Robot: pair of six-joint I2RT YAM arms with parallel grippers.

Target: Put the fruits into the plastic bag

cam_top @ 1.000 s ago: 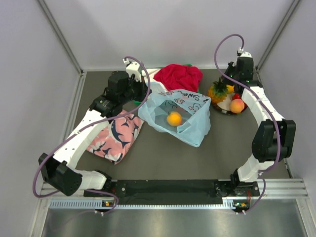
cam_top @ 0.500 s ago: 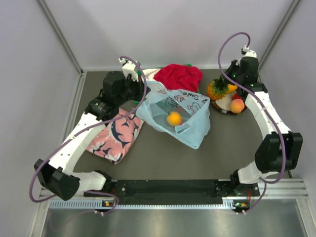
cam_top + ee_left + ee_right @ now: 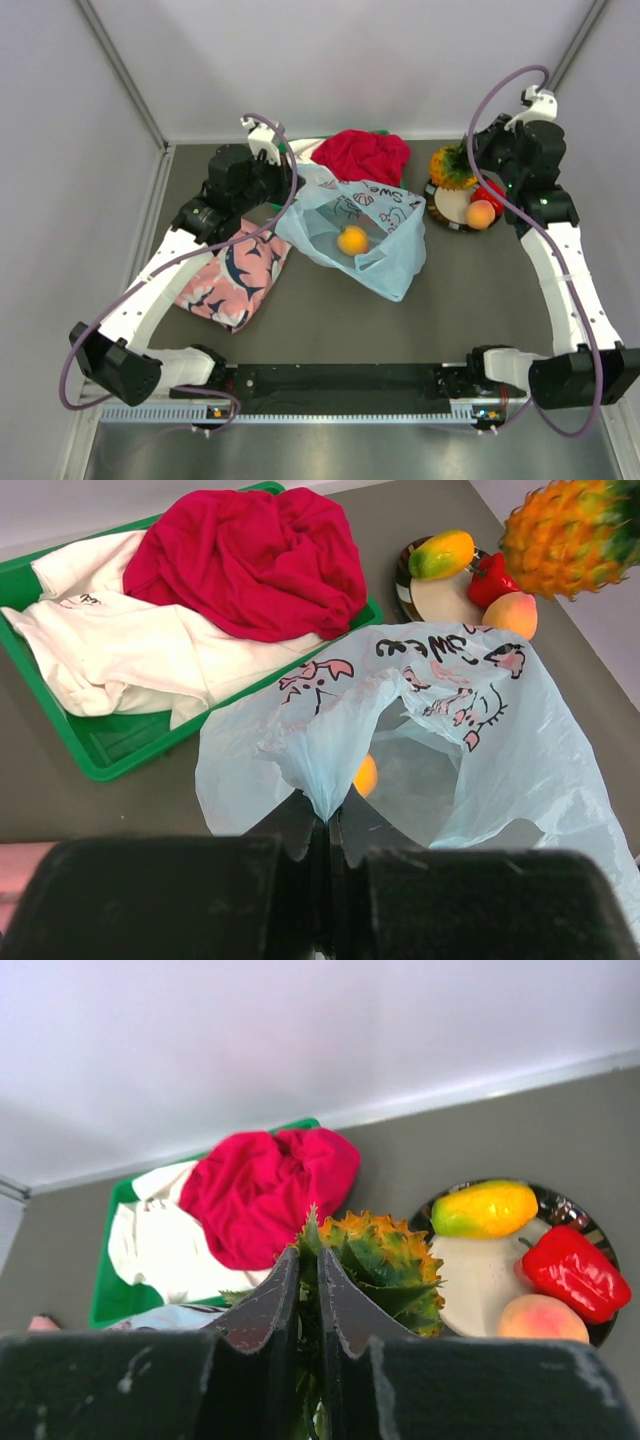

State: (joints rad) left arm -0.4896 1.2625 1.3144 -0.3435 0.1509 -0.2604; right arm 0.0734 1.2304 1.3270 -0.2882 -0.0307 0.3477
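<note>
The light-blue plastic bag [image 3: 375, 245] lies open mid-table with a round orange fruit [image 3: 352, 240] inside. My left gripper [image 3: 287, 192] is shut on the bag's back-left rim and holds it up. My right gripper [image 3: 470, 162] is shut on the green crown of the pineapple [image 3: 390, 1260], which hangs above the plate's left edge [image 3: 452, 172]. The mango [image 3: 485, 1208], red pepper [image 3: 575, 1272] and peach [image 3: 540, 1318] lie on the dark plate [image 3: 470, 1280]. They also show in the left wrist view, behind the bag: mango [image 3: 440, 553], pepper [image 3: 492, 580], peach [image 3: 516, 613].
A green tray [image 3: 110, 750] with a red cloth [image 3: 362, 155] and a white cloth [image 3: 120, 650] stands at the back, behind the bag. A pink shark-print cloth [image 3: 235, 272] lies left of the bag under my left arm. Walls enclose the table on three sides.
My right gripper has lifted the pineapple off the plate by its crown, and the arm has swung up and to the right. My left gripper has held the bag's rim almost still.
</note>
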